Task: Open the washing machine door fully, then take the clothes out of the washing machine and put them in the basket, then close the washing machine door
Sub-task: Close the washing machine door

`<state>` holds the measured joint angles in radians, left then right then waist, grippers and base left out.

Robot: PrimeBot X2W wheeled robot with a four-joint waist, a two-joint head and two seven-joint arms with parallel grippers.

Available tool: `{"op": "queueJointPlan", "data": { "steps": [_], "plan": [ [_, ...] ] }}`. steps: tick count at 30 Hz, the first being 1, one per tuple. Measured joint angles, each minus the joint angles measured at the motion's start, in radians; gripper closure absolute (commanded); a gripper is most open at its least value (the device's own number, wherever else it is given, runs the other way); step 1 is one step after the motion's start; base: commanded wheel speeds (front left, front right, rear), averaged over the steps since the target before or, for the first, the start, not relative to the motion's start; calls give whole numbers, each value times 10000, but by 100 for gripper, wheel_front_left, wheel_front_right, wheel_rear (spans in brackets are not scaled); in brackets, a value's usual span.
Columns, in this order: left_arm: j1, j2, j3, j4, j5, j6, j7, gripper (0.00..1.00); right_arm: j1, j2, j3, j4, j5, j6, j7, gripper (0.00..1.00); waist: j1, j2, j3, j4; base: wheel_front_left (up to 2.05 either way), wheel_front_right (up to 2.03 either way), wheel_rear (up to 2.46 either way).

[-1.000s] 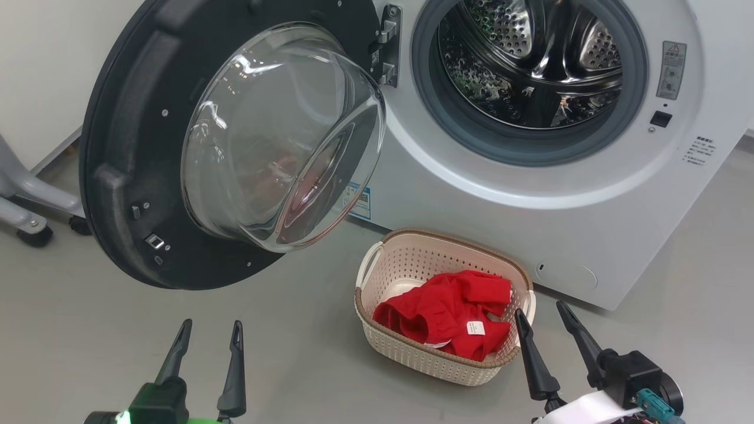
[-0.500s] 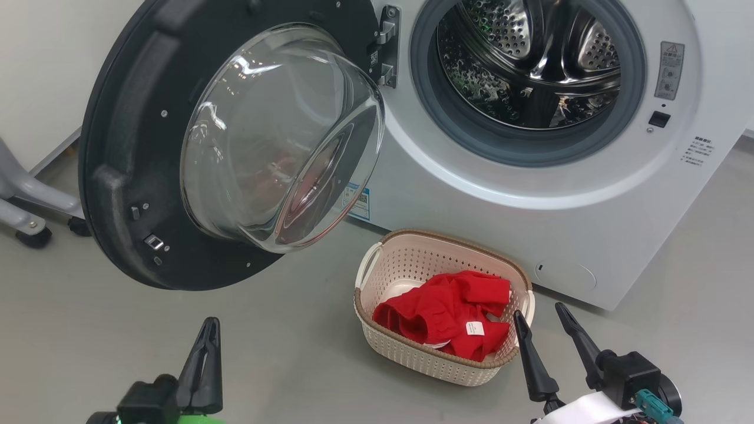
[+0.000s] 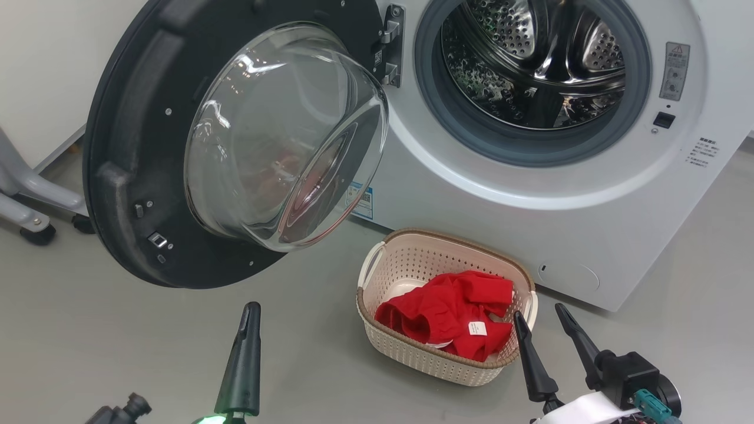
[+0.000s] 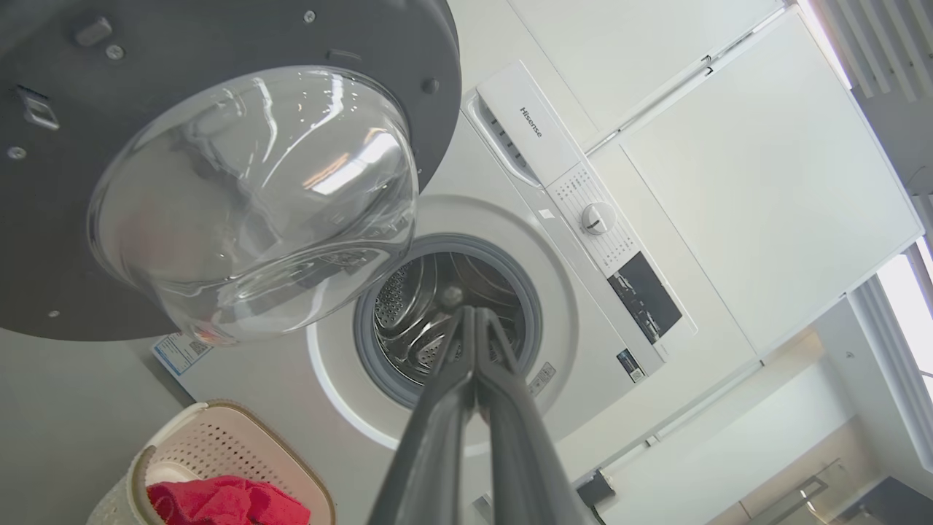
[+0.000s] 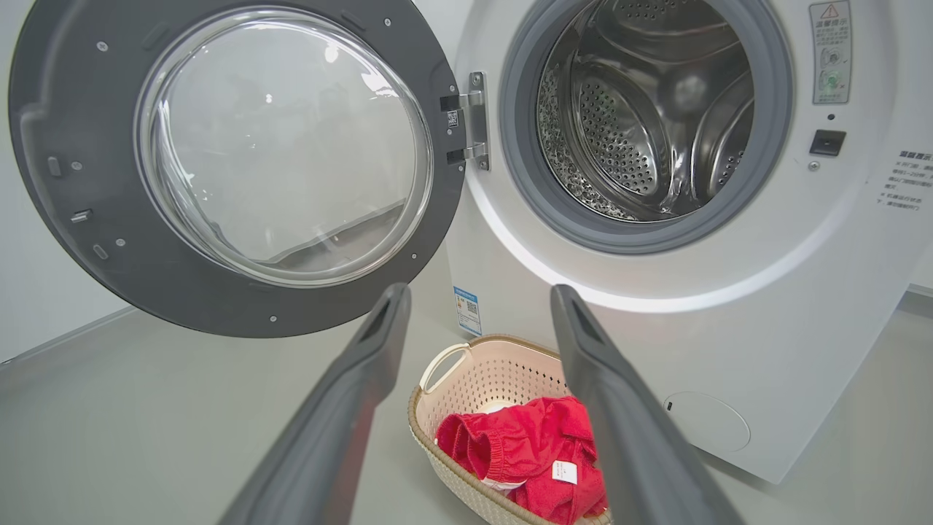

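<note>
The white washing machine (image 3: 471,200) stands with its drum (image 3: 530,65) showing bare steel. The washing machine door (image 3: 147,176), black-rimmed with a bulging clear window, hangs wide open to the left. On the floor before the machine sits the cream basket (image 3: 412,347) with the red clothes (image 3: 447,312) inside, a white tag showing. My left gripper (image 3: 253,307) is shut on nothing, held up in the air in front of the machine; in its wrist view the left gripper (image 4: 470,313) points toward the drum. My right gripper (image 3: 539,312) stands open just right of the basket, empty.
A grey metal frame on casters (image 3: 29,218) stands at the far left by the wall. White cabinets (image 4: 765,182) rise beside the machine. Bare grey floor (image 3: 118,353) spreads left of the basket, under the door.
My left gripper has shut and risen, shifting a little right toward the basket. The right gripper, basket, clothes and door have kept their places.
</note>
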<state>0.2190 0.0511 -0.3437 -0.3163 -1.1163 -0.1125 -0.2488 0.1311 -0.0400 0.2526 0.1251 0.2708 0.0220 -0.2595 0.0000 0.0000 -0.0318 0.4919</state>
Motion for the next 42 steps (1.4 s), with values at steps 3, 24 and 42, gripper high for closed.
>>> {"op": "queueJointPlan", "data": {
  "steps": [3, 24, 42],
  "plan": [
    [128, 2, -35, -800, -1438, -15, -35, 100, -2, 4, 50, 8, 0, -73, 0, 0, 0, 0, 9, -41, 0, 0, 0],
    [-4422, 2008, 5513, 1423, -5770, 1124, 1208, 100, -73, -96, 65, -40, -119, -75, 0, 0, 0, 0, 462, -167, 0, 0, 0],
    [-5772, 3730, 5283, 5944, -6658, 2316, 3137, 100, -323, -322, 270, 6, -297, 123, 44, 0, 0, 0, 847, -749, 0, 0, 0]
  ]
}}
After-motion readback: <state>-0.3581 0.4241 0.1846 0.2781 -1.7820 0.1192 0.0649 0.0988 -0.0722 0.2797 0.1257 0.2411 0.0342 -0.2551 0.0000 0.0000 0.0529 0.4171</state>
